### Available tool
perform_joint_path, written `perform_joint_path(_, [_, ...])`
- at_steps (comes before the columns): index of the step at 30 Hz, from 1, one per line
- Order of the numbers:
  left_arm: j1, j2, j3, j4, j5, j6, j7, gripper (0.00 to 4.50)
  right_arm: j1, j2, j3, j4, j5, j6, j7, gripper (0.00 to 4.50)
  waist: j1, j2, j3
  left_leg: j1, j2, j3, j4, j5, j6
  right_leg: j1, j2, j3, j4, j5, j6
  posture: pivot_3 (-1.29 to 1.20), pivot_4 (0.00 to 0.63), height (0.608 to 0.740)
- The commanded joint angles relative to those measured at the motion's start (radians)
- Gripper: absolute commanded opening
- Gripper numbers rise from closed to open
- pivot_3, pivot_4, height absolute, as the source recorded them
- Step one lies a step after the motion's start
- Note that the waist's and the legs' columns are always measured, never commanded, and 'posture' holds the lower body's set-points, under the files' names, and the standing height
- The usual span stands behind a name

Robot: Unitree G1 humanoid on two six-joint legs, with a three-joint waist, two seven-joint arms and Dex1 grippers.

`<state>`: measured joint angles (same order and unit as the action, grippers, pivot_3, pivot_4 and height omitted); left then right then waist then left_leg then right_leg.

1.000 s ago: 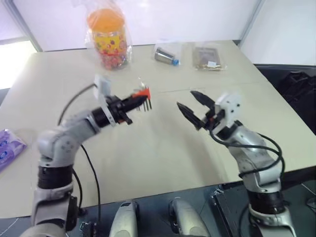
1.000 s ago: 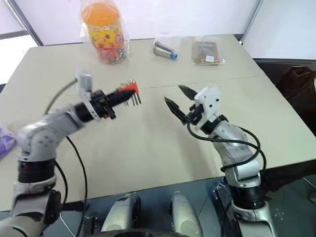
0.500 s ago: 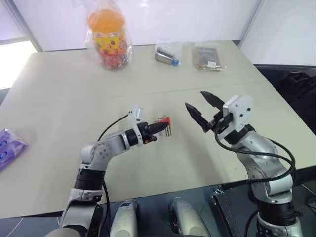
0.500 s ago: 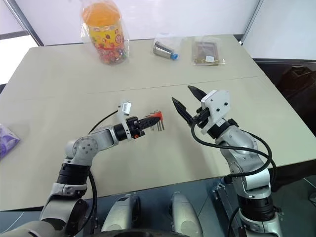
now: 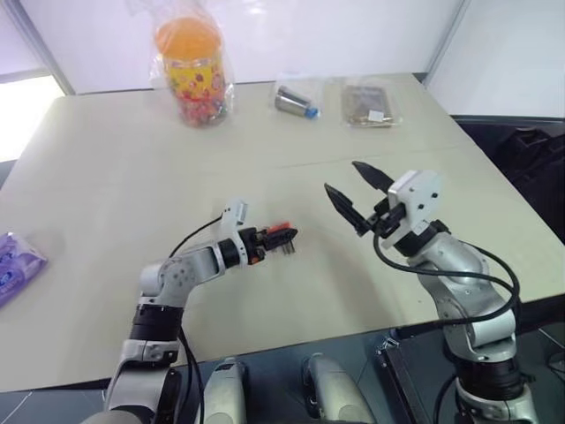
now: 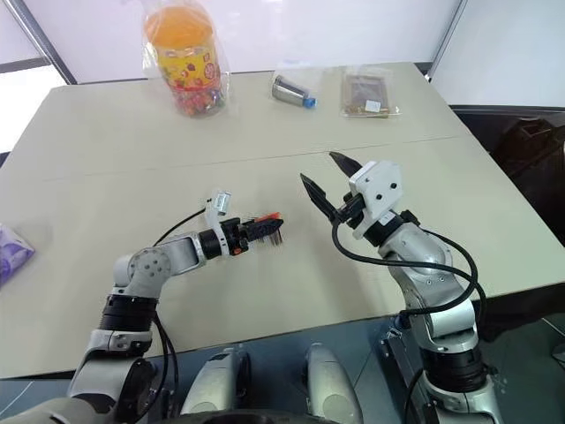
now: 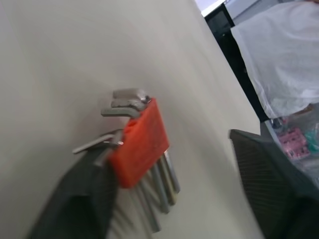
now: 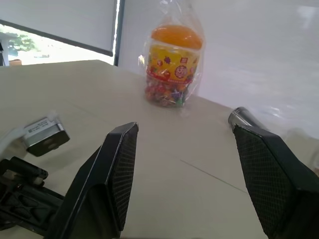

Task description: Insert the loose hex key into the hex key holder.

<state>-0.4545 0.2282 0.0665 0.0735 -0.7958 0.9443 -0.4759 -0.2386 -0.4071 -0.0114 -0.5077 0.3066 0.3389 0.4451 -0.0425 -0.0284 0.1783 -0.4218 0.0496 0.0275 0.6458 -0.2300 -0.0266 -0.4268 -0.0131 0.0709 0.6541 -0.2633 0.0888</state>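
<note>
Left gripper [image 5: 274,237] low over the beige table [image 5: 106,159], pointing nearly level, fingers [image 7: 84,199] spread wide; one finger touching the red-orange hex key holder [image 7: 142,142], the other well apart from it. Right gripper [image 5: 342,177] raised to the right of the holder, aimed level past it, fingers [image 8: 119,164] spread with nothing between. Far beyond the holder, along the table's back edge: bagged candy jar [image 5: 192,71], bagged metal cylinder [image 5: 296,102], brown packet [image 5: 369,104]. Purple packet [image 5: 13,265] far left. Bare tabletop all around the holder.

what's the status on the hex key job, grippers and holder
Left gripper open, hex key holder against one finger, low over table. Right gripper open, empty, raised alongside. Loose key not made out.
</note>
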Motion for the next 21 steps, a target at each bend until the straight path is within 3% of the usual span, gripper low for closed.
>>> perform_joint_path(1, [0.022,0.062,0.07,-0.04,0.056,-0.049,0.044,4.46,-0.019,-0.018,0.0,-0.003,0.015,-0.001,0.036,3.13,-0.002,0.0,0.0,0.001,0.0,0.0,0.0,0.0,0.0,0.0,0.0,0.0,0.0,0.0,0.0,0.0,0.15,0.74])
perform_joint_path(11, [0.098,0.29,0.057,-0.291,0.137,-0.138,-0.075,4.46,-0.06,-0.218,-0.001,0.089,0.108,0.089,0.324,3.13,0.015,0.0,0.0,-0.002,0.0,0.001,0.0,0.0,0.0,0.0,-0.002,0.0,-0.003,-0.002,-0.003,0.0,0.15,0.74])
perform_joint_path(16, [0.125,0.402,0.116,-0.443,0.045,-0.114,-0.197,4.46,-0.104,-0.377,0.011,0.19,0.107,0.101,0.513,3.13,0.029,0.0,0.001,-0.002,0.0,0.002,0.0,0.0,0.0,0.0,-0.003,0.0,-0.005,-0.002,-0.004,0.0,0.15,0.74])
perform_joint_path(21, [0.143,0.472,0.107,-0.498,0.053,-0.126,-0.243,4.46,-0.146,-0.421,0.025,0.265,0.086,0.084,0.58,3.13,0.027,0.0,0.001,-0.003,-0.001,0.003,0.0,0.0,0.0,0.0,-0.003,0.0,-0.005,-0.002,-0.004,0.0,0.15,0.74])
